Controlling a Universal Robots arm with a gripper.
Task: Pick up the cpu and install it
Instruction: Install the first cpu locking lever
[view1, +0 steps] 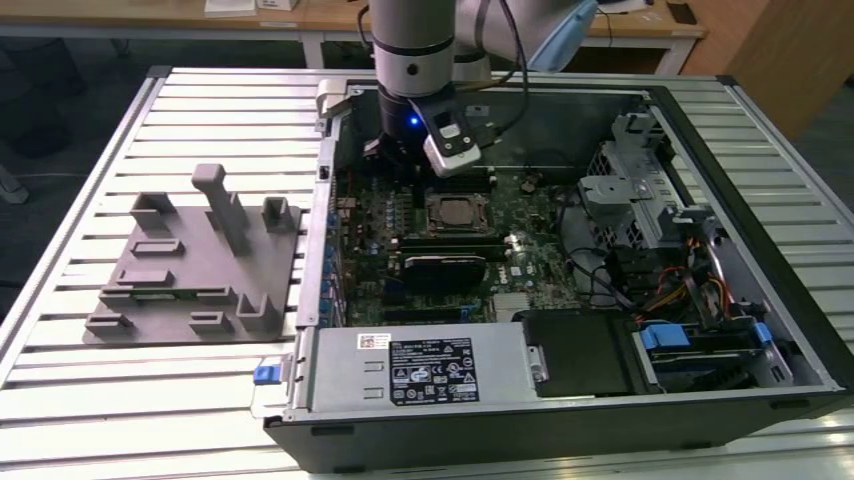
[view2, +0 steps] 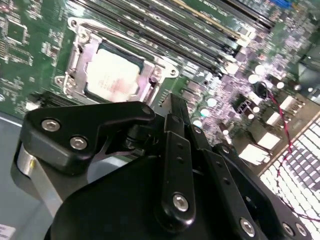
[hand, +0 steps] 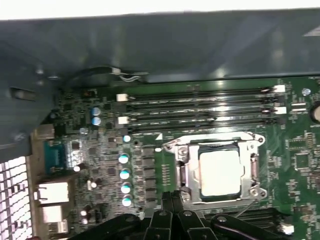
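The cpu (view1: 458, 212) lies flat in its socket on the green motherboard inside the open computer case (view1: 747, 300), its silvery top showing inside the metal socket frame. In both wrist views the cpu (hand: 221, 172) (view2: 112, 75) sits just ahead of the black fingers. My gripper (view1: 395, 150) hangs above the board, a little toward the exterior view's left and the case's far wall from the socket. Its fingers (hand: 167, 200) stand pressed together with nothing between them, and the gripper (view2: 175, 102) is apart from the chip.
Long memory slots (hand: 200, 107) run beside the socket. A black finned block (view1: 443, 270) and a small grey heatsink (view1: 511, 305) sit nearer the power supply (view1: 414, 365). Drive cages and cables (view1: 654, 270) crowd the exterior view's right. A grey fixture (view1: 187, 270) stands outside the case.
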